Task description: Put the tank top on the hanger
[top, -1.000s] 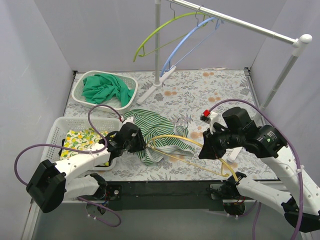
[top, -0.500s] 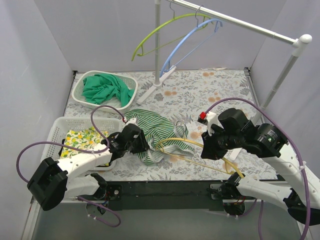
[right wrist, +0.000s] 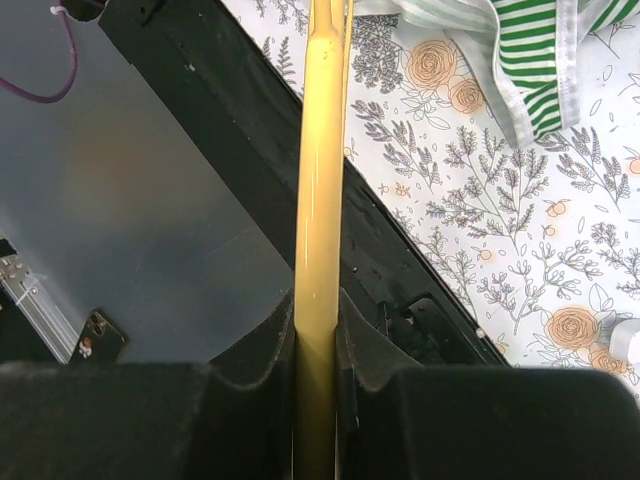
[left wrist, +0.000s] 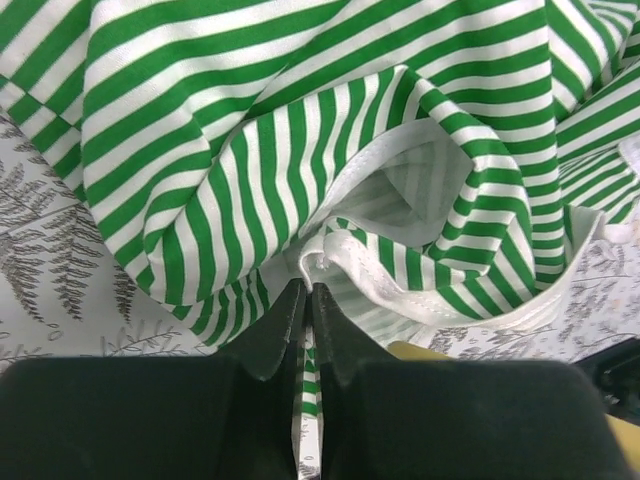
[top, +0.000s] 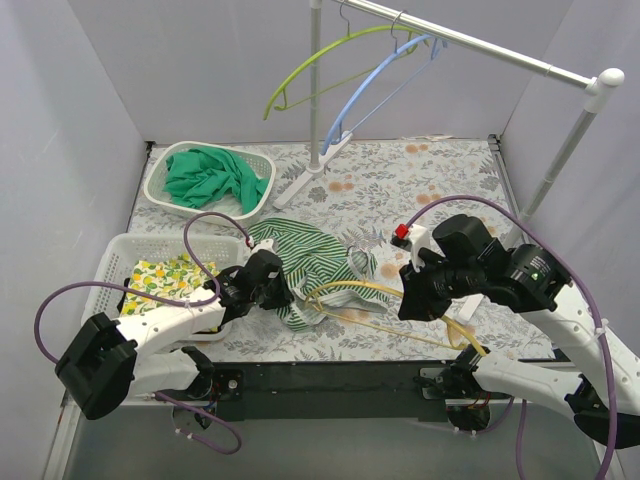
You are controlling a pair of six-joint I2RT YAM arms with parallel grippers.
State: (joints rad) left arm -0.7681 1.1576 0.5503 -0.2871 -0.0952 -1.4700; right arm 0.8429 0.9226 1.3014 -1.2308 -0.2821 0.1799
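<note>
The left claw (left wrist: 306, 292) is closed, pinching a fold of the tank top (top: 318, 258), which lies crumpled on the bench (top: 420, 185) between the two arms. The right claw (right wrist: 318, 312) is clamped on one arm of the hanger (right wrist: 320, 150), whose far end reaches the garment's near edge.

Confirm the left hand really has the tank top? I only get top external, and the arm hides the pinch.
Observer: Yes. Left wrist view shows the left hand shut on a striped fold of the tank top, beside its white edging.
Operator: Right hand?
Observer: Right wrist view shows the right hand clamped on the hanger, the yellow bar running straight out between its fingers.
Operator: Fabric over that bar?
Observer: None in that view. The bar is bare, and the striped cloth lies off to one side.
</note>
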